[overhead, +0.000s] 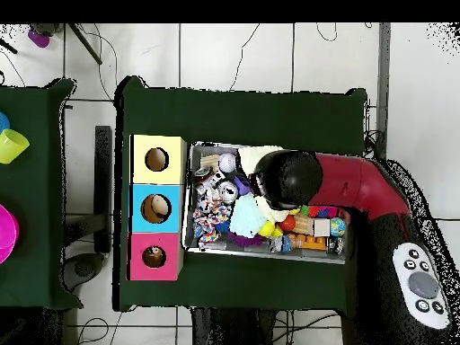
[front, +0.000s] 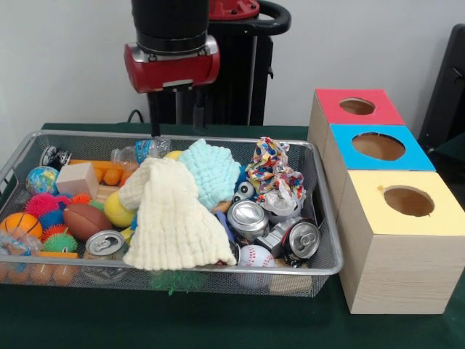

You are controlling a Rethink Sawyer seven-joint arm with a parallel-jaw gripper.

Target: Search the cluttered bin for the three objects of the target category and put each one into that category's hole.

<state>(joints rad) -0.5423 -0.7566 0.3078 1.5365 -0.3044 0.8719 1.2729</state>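
Observation:
The wire-mesh bin stands on the green table, full of clutter. In it lie a cream cloth, a teal cloth, a patterned cloth, three drink cans, a baseball, a football and a water bottle. My gripper hangs open and empty above the middle of the bin, over the cream cloth. The red-topped box's round hole is at the far right; it also shows in the overhead view. In the overhead view the arm hides the gripper.
The blue-topped box and the yellow-topped box stand in a row with the red one, right of the bin. Spiky balls, a small basketball, a globe ball and a wooden block fill the bin's left end.

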